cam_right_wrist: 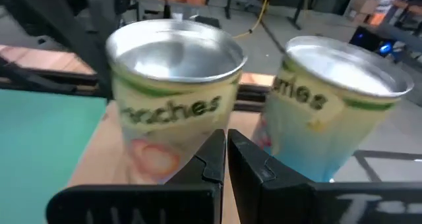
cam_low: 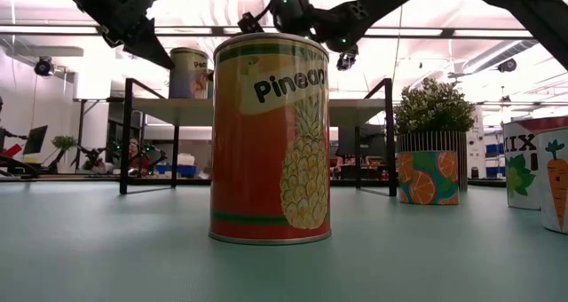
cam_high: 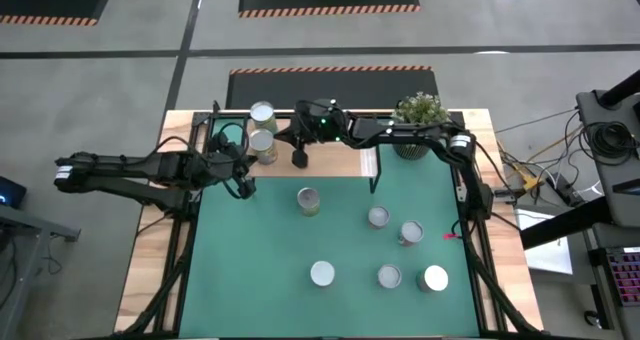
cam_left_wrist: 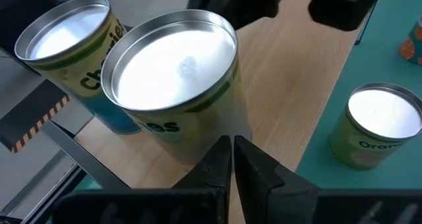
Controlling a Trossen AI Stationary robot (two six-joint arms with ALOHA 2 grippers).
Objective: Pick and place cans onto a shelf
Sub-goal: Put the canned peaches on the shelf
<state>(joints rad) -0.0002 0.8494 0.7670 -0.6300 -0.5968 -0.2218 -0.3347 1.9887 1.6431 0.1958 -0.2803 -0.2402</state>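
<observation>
The shelf (cam_high: 340,158), a light-wood board on black legs, stands at the table's far edge. Two cans stand on its left end: a cherries can (cam_high: 262,113) at the far side and a peaches can (cam_high: 263,145) in front of it; both also show in the left wrist view (cam_left_wrist: 62,36) (cam_left_wrist: 173,62) and in the right wrist view (cam_right_wrist: 339,95) (cam_right_wrist: 173,85). My left gripper (cam_high: 243,186) is shut and empty, just near-left of the shelf's left end. My right gripper (cam_high: 299,159) is shut and empty over the shelf, right of the peaches can. Several more cans stand on the green mat.
On the mat stand a can (cam_high: 309,201) near the shelf, two cans (cam_high: 378,217) (cam_high: 410,232) right of the mat's middle and three cans (cam_high: 322,273) (cam_high: 389,276) (cam_high: 435,278) toward the near edge. A potted plant (cam_high: 420,112) stands at the far right. The shelf's right part is bare.
</observation>
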